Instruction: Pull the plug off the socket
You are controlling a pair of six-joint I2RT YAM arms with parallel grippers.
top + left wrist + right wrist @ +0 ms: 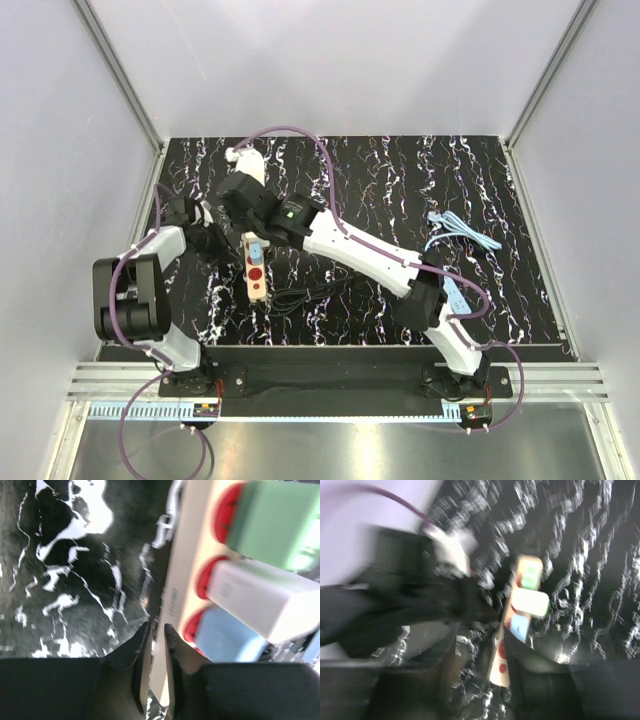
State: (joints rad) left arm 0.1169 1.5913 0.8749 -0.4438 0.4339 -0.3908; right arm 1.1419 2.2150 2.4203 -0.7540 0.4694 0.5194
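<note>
Bright, even light is filling the overhead view. Both wrist views are smearing with motion, the right one heavily; the plug (260, 600) is looking soft-edged.

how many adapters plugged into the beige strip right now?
3, side by side on the beige strip: green adapter at the end, white plug in the middle, blue adapter beyond it. Right wrist view, blurred, shows no others.

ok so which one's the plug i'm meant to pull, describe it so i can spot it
On the black marbled table, find the narrow beige power strip with red round spots, left of centre. Three blocks sit in a row on it; the plug is the middle one, plain white, between a green block and a light blue block.
</note>
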